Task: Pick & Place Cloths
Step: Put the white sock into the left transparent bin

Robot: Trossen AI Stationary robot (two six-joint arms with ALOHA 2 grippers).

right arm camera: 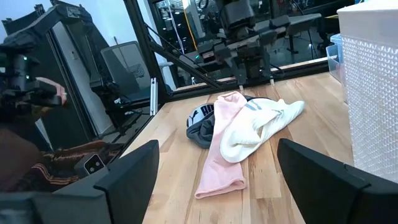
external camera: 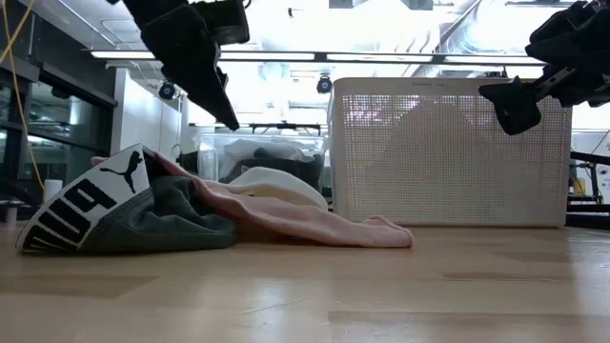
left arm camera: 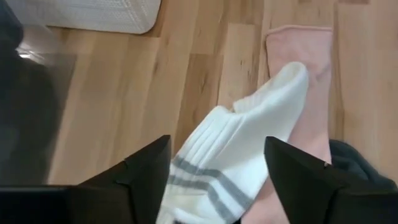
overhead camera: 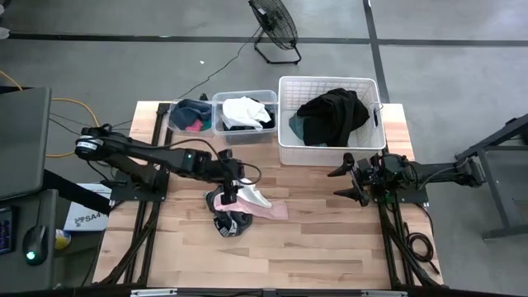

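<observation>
A small heap of cloths lies mid-table: a white sock with grey stripes (left arm camera: 242, 143) on top of a pink cloth (overhead camera: 271, 211), and a dark garment with a white-lettered black waistband (external camera: 86, 205) at the heap's near end. My left gripper (overhead camera: 230, 192) hangs open just above the heap, pointing slantwise down. Its fingers stand either side of the sock's striped end and, in the low view, are clear of it (external camera: 225, 110). My right gripper (overhead camera: 345, 181) waits open at the table's right side, level, pointing at the heap.
A white slatted basket (overhead camera: 330, 153) at the far right holds black and teal cloths (overhead camera: 334, 115). Two clear bins (overhead camera: 244, 137) with more cloths stand at the far edge, left of it. Bare wood lies between the heap and the near edge.
</observation>
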